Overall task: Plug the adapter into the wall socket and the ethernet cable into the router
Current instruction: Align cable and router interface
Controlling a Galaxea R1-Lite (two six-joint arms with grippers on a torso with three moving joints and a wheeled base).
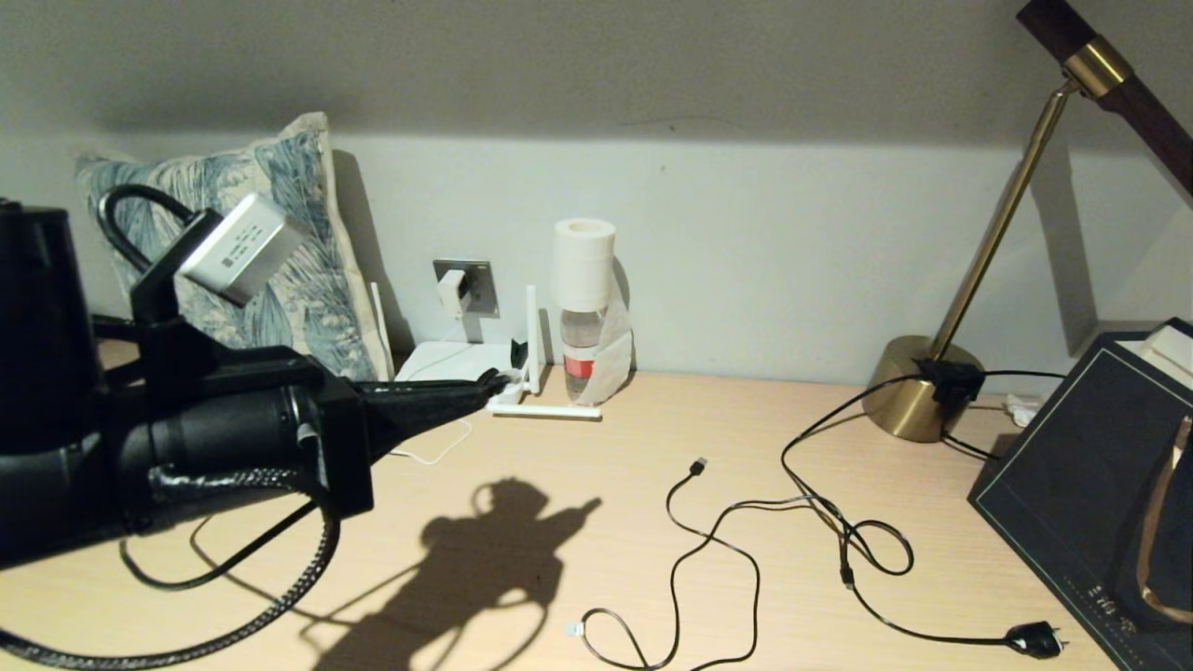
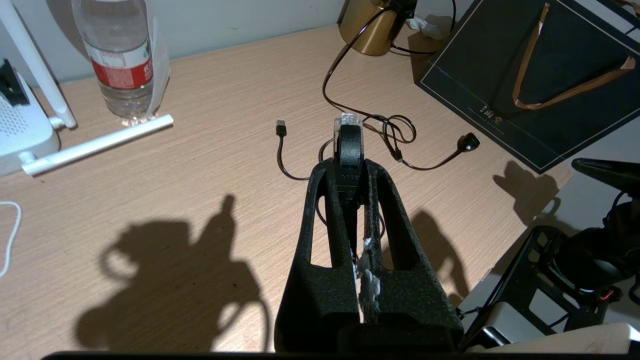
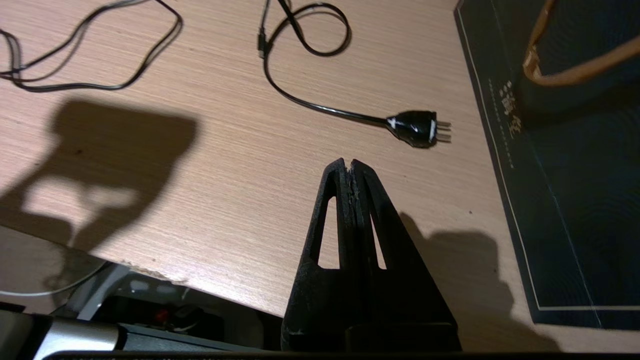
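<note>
My left gripper (image 1: 494,380) (image 2: 348,167) is shut on the ethernet cable (image 2: 349,142). The cable's clear clip plug (image 2: 348,121) sticks out past the fingertips. In the head view the gripper tip hovers just in front of the flat white router (image 1: 438,359) (image 2: 20,135), beside its upright antenna (image 1: 533,335). The white adapter (image 1: 454,292) sits in the grey wall socket (image 1: 480,284), and its thin white cord (image 1: 438,455) runs down to the desk. My right gripper (image 3: 348,162) is shut on nothing over the desk's front edge, near a black plug (image 3: 417,127).
A water bottle (image 1: 582,349) capped with a paper roll stands right of the router, and one antenna (image 1: 550,410) lies flat before it. Thin black cables (image 1: 736,531) loop across mid-desk. A brass lamp base (image 1: 918,387) and a dark bag (image 1: 1100,466) stand to the right, a pillow (image 1: 308,280) at back left.
</note>
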